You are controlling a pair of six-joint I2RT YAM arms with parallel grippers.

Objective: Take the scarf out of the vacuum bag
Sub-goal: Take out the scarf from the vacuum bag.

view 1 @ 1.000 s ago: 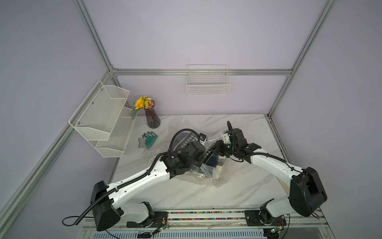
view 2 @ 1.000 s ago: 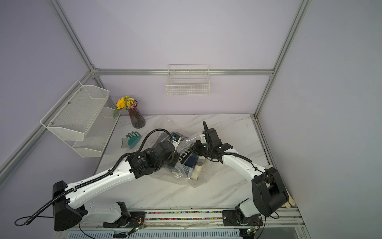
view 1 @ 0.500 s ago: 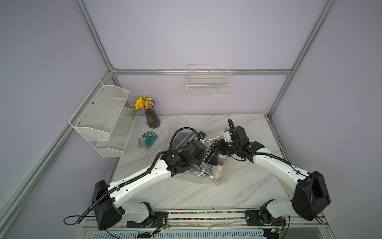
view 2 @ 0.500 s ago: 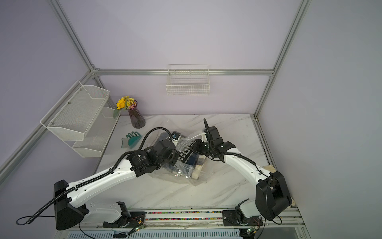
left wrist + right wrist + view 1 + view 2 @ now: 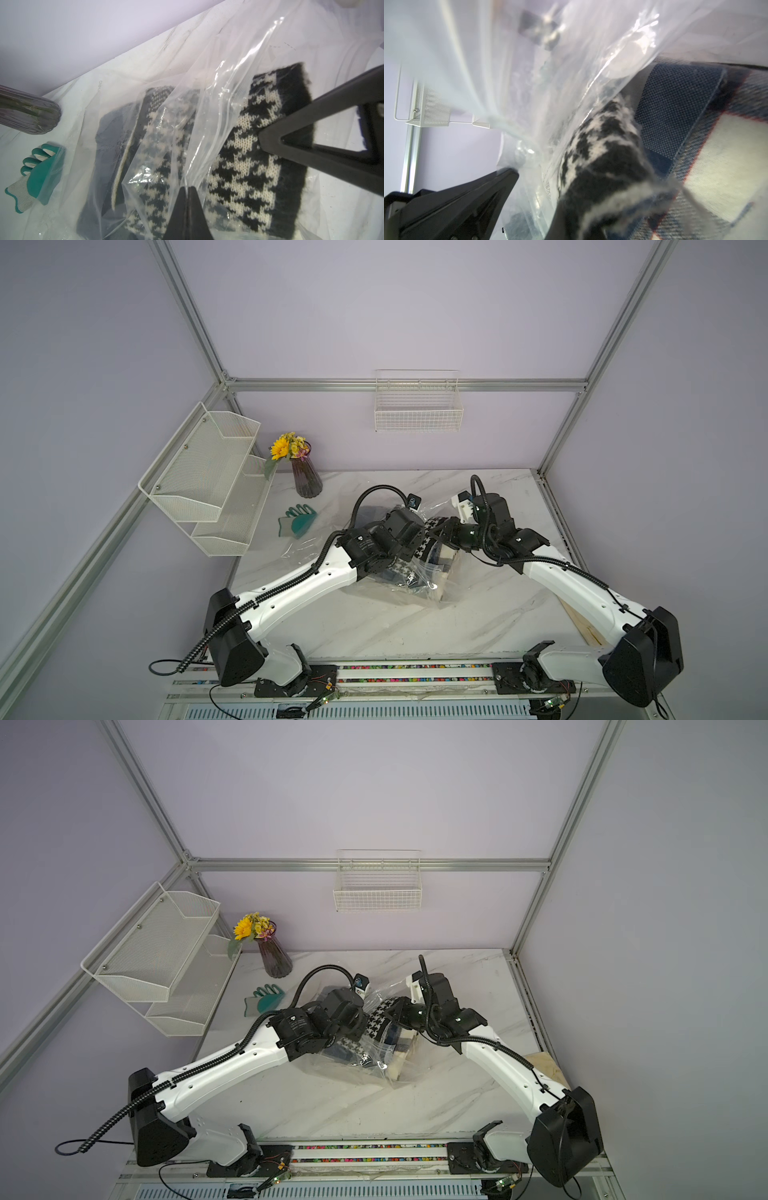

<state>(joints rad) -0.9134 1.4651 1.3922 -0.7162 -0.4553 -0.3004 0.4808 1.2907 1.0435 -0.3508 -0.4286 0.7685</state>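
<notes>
1. Since a second ago the right arm has risen a little over the clear crinkly plastic vacuum bag (image 5: 419, 589), and more of the black-and-cream houndstooth knitted scarf (image 5: 428, 531) now shows between the two wrists.
2. That vacuum bag lies crumpled on the white marble desk (image 5: 395, 626), with its upper film lifted.
3. The left gripper (image 5: 188, 188) has its jaws pressed together on a fold of the bag's film, which runs taut from them.
4. The right gripper (image 5: 265, 141) is clamped on the scarf's end; in the left wrist view its black tip sits on the pattern.
5. The gripped end of the scarf lies bare outside the film, while the rest remains folded under it, inside the bag.
6. Also inside the bag, beside the scarf, are a navy woven cloth (image 5: 675, 108) and a cream plaid cloth (image 5: 726, 166) with red and blue lines.
7. A green glove (image 5: 297, 520) lies just beside the bag; in the left wrist view the bag's edge overlaps it.
</notes>
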